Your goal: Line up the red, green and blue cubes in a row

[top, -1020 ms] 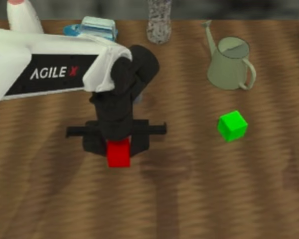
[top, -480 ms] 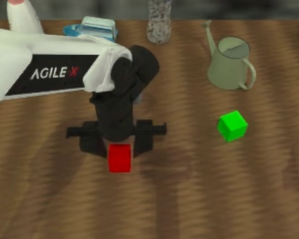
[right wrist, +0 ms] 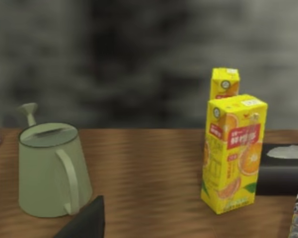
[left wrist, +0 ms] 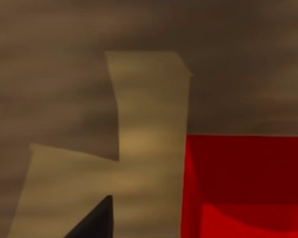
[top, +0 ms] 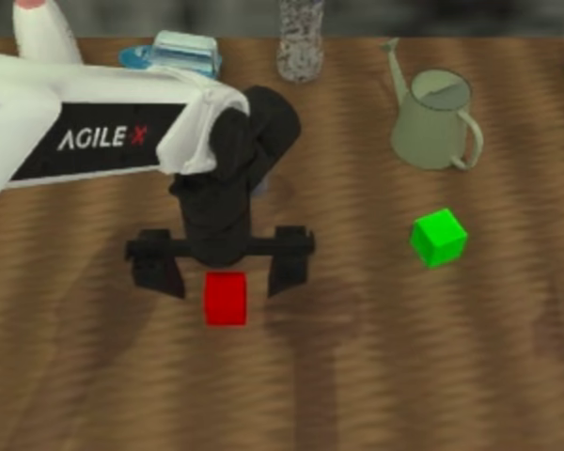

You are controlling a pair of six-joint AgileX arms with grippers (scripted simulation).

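- Two cubes show from your top view: the red cube (top: 226, 298) sits on the bench (top: 376, 376) left of centre, and the green cube (top: 439, 237) lies well apart to its right.
- Your left pincer (top: 224, 272) hangs just over the red cube's far side, fingers (top: 288, 261) spread wide on either side of it and clear of its faces, gripping nothing.
- Your left wrist view has the red cube filling one corner, flat on the wood.
- Behind the green cube stands the watering can (top: 433, 118), near the far edge.
- Your right wrist view takes in the watering can and two juice cartons (right wrist: 233, 152); whether the right pincer is open, you cannot tell.
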